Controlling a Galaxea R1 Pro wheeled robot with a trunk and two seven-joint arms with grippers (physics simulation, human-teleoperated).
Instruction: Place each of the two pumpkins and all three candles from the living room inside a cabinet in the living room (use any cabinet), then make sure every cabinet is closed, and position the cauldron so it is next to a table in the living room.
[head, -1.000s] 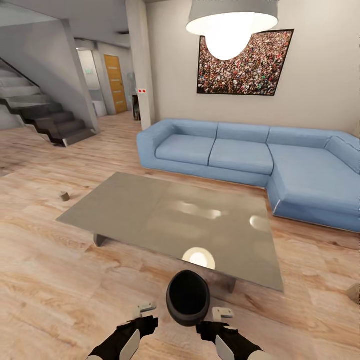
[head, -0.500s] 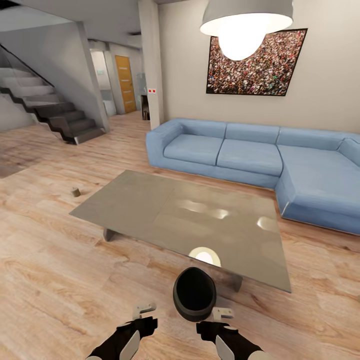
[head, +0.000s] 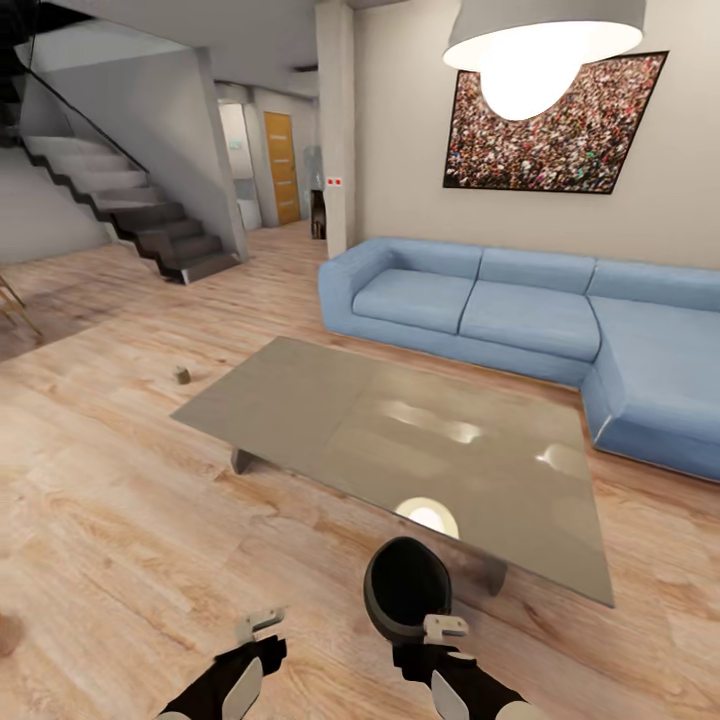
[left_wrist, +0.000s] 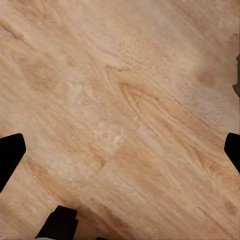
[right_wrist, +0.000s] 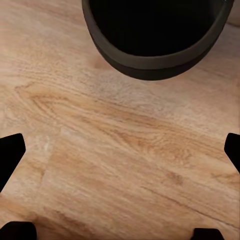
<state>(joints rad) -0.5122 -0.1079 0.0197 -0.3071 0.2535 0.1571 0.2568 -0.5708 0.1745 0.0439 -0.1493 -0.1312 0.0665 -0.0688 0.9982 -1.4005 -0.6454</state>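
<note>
Step in hand: cauldron placement. The cauldron (head: 407, 588) stands on the floor (head: 120, 540) just beside the table's (head: 330, 410) near edge, free of both grippers. Left gripper (head: 262, 628) and right gripper (head: 443, 630): jaws spread, empty. Next: likely check placement, then retreat.

Camera swung left, left gripper (head: 262, 628) drawn away from cauldron (head: 406, 590), brown object entering at floor's left edge

You see a small squat black cauldron (head: 406, 590) beside the grey-tinted glossy glass surface (head: 330, 415), a pale blue fabric sofa (head: 520, 310), and a light-brown wood-grain plank floor (left_wrist: 120, 110); your tools' fingers (head: 445, 627) are black.
</note>
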